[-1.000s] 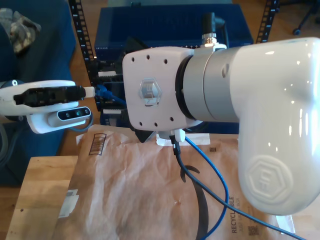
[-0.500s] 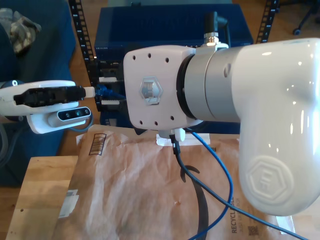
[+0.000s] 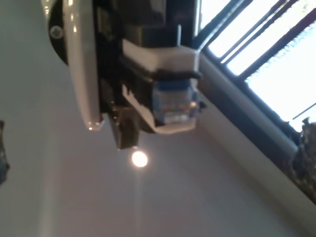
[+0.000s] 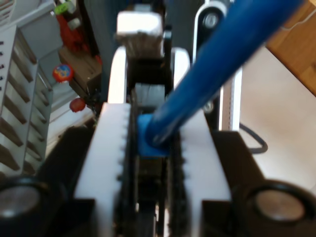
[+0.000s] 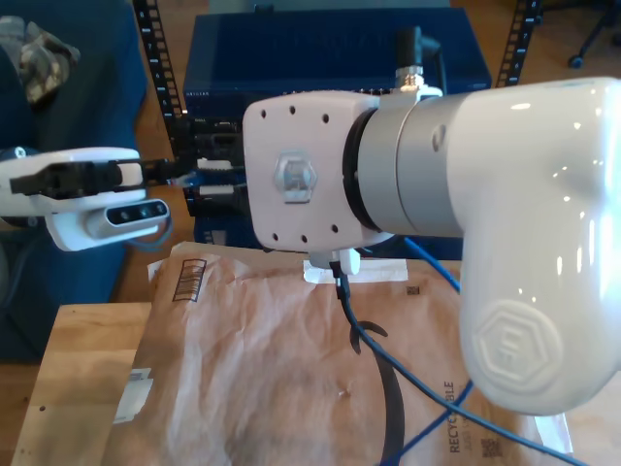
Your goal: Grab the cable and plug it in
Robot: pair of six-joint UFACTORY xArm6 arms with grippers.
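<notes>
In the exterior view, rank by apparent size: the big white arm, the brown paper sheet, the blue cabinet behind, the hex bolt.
Largest to smallest:
1. White arm, though nearness inflates it
2. Brown paper sheet
3. Blue cabinet, partly hidden
4. Hex bolt

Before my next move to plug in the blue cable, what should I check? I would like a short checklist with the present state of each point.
1. My second gripper grips the cable: ok, its white fingers are shut on it.
2. My first gripper holds the translucent blue plug: ok, it sits clamped in the gripper.
3. Plug lined up with a port of the blue rack unit: cannot tell.
4. Cable slack: ok, it lies loose over the brown paper in the exterior view.
</notes>
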